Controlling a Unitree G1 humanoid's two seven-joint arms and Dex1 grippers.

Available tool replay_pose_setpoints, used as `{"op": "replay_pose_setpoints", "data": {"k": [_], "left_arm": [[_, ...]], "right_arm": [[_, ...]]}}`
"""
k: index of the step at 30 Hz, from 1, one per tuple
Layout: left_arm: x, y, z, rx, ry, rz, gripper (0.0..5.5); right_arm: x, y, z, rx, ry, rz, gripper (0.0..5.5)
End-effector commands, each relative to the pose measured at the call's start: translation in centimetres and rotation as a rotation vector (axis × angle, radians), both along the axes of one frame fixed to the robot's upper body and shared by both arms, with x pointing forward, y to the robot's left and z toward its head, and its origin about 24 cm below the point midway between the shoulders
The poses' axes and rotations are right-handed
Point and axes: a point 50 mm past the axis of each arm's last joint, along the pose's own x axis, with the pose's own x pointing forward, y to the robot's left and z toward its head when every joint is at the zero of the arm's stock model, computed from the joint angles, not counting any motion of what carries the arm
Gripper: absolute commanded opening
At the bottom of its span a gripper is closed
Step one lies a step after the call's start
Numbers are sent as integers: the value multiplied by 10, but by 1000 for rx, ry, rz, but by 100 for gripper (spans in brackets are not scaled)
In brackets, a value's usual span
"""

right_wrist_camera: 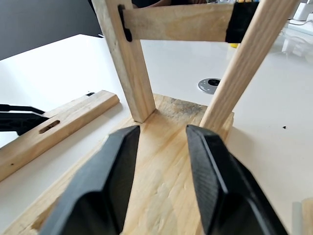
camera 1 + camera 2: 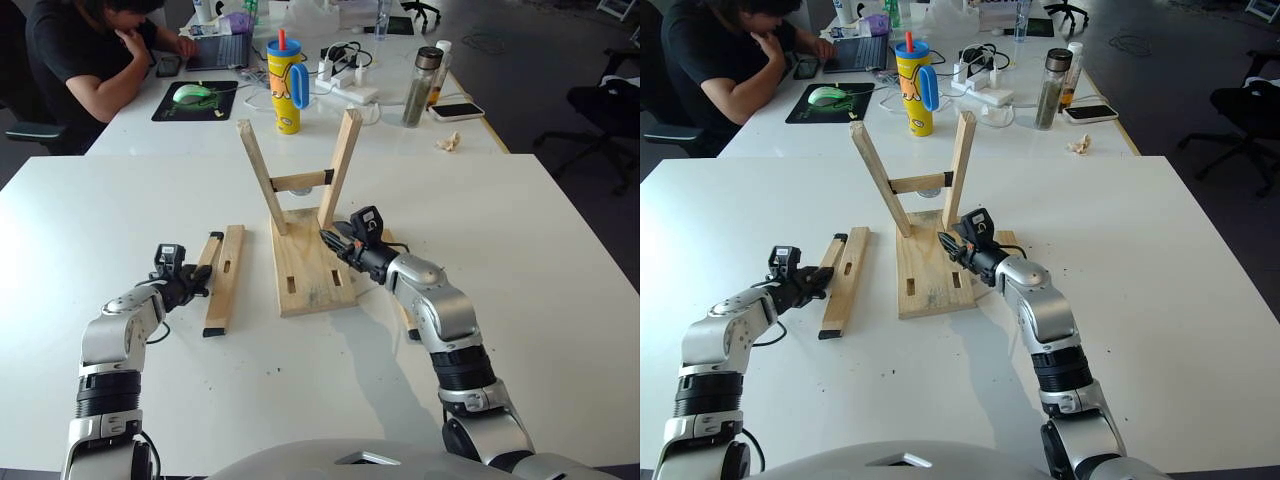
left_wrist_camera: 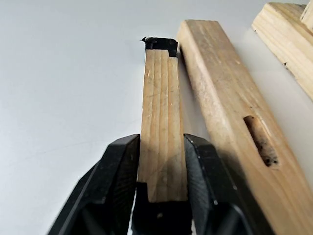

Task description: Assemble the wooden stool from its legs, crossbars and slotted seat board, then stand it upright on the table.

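Left wrist view: I see the left gripper [image 3: 160,147] clamped on the near end of a thin crossbar [image 3: 160,107], one finger pressed to each side. The crossbar's far end is black. I cannot tell whether the crossbar rests on the white surface [image 2: 520,260] or is slightly raised.

1. Just beside the crossbar, on its inner side and parallel to it, a loose leg [image 2: 225,278] lies flat with its one slot facing up.
2. To the right of the loose leg, near but apart, the seat board [image 2: 305,275] lies flat at the centre of the surface.
3. The right gripper [image 1: 161,132] hovers low over the far half of the seat board. Its fingers are spread and hold nothing. The fingertips point at the bases of the standing parts.
4. A further wooden piece [image 2: 1008,238] lies at the right edge of the seat board, mostly hidden by the right arm.
5. At the far end of the seat board, two legs [image 2: 262,178] stand in it, splayed outward toward their tops. A second crossbar [image 2: 300,181] with black ends joins them at about mid-height.

Beyond, on a second surface [image 2: 470,135], stand a yellow cup [image 2: 285,90] and a bottle [image 2: 422,85].
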Motion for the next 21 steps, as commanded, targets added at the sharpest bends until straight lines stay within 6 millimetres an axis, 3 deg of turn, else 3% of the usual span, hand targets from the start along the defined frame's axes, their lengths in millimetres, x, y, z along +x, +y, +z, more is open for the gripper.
{"op": "replay_pose_setpoints", "data": {"k": [1,4,7,10,16,21], "left_arm": [[-1,6,-5,15,-14,56,135],[11,7,25,10,-227,70,135],[15,0,50,-69,-373,-32,135],[8,-3,56,-86,-388,-165,135],[-29,-28,83,-107,-484,-564,135],[-31,-55,88,-112,-551,-646,135]], "right_arm": [[0,2,9,0,-50,17,177],[-4,5,11,74,-32,50,177],[-7,6,12,190,28,60,177],[-11,4,15,349,104,81,203],[-20,-3,25,739,307,143,300],[-23,2,37,948,398,192,371]]}}
